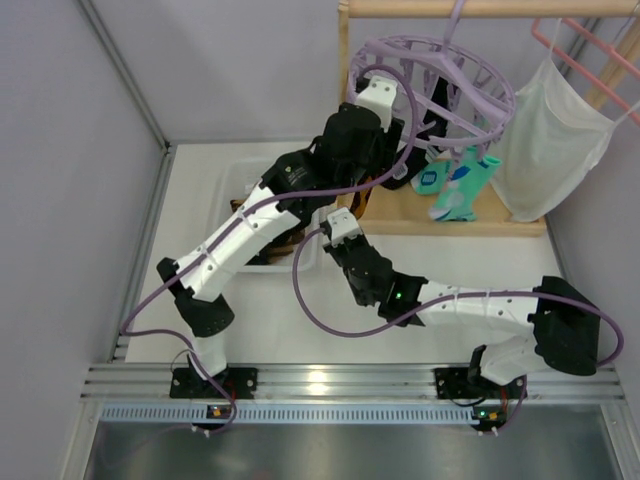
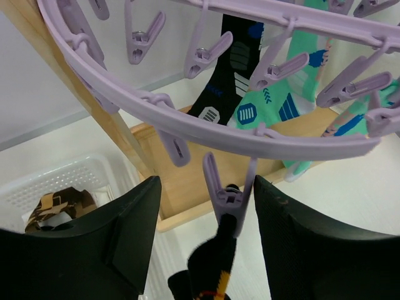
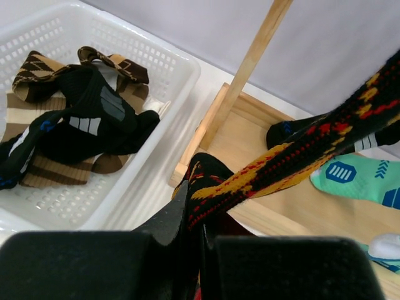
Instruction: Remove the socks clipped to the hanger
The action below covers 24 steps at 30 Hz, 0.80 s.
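The lavender hanger (image 1: 440, 85) hangs from the wooden rack; its ring also shows in the left wrist view (image 2: 187, 119). My left gripper (image 2: 206, 219) is open, its jaws on either side of a clip peg (image 2: 228, 197) that pinches a black sock with yellow and red pattern (image 2: 209, 269). My right gripper (image 3: 200, 225) is shut on the lower part of that sock (image 3: 300, 150), which runs taut up to the right. A black sock with blue and white marks (image 2: 234, 69) and mint-teal socks (image 2: 281, 100) hang clipped behind. In the top view, the left gripper (image 1: 375, 92) is at the ring's near-left rim and the right gripper (image 1: 335, 218) below it.
A white basket (image 3: 169, 69) at the left holds brown argyle socks (image 3: 37, 69) and a black sock (image 3: 94, 122). The wooden rack's post (image 3: 250, 69) and base (image 3: 262, 169) stand beside it. A white mesh bag (image 1: 550, 140) hangs on a pink wire hanger (image 1: 590, 50) at the right.
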Tool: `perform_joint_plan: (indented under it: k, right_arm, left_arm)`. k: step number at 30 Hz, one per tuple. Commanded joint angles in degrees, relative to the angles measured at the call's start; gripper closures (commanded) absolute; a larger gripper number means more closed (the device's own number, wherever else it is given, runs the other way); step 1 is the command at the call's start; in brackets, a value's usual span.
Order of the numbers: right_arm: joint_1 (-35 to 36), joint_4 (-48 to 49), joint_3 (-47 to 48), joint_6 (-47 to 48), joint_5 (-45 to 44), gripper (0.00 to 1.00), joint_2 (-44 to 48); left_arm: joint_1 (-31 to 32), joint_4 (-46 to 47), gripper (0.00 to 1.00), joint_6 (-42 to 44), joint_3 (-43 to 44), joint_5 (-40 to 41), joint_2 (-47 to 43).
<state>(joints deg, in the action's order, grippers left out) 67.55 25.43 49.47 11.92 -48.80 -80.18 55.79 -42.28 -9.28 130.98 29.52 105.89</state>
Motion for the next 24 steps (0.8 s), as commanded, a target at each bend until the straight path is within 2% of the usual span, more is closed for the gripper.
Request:
perform_joint_plan:
  k: [1, 9, 14, 16, 18, 19, 24]
  right_arm:
    - [1.4, 2.9, -0.3, -0.3, 2.0, 1.00, 2.2]
    - [2.0, 2.3, -0.3, 0.1, 2.8, 1.00, 1.7]
    - [2.2, 2.7, -0.7, -0.3, 3.0, 1.00, 1.7]
    - [2.4, 3.0, -1.1, -0.6, 2.9, 1.00, 2.0]
    - [2.5, 3.1, -2.1, -1.3, 2.8, 1.00, 2.7]
    - [2.6, 3.2, -2.4, -1.5, 2.9, 1.00, 3.0]
    - [2.7, 3.5, -7.8, -5.4, 2.7, 1.00, 6.8]
  left_arm:
    - [-1.4, 4.7, 0.36, 1.8, -0.1, -6.3, -1.1]
    - [-1.4, 7.0, 0.53, 2.7, 0.6, -7.4, 0.2]
    - [-1.6, 7.2, 0.53, 3.4, 1.3, -7.2, 1.2]
    - [-1.6, 7.2, 0.67, 3.2, 1.4, -7.0, 1.3]
    - [-1.7, 7.2, 0.74, 3.0, 1.4, -7.0, 1.5]
    - [-1.8, 7.2, 0.83, 2.9, 1.5, -6.9, 1.6]
    - [-2.2, 7.2, 0.92, 2.2, 1.3, -6.5, 1.6]
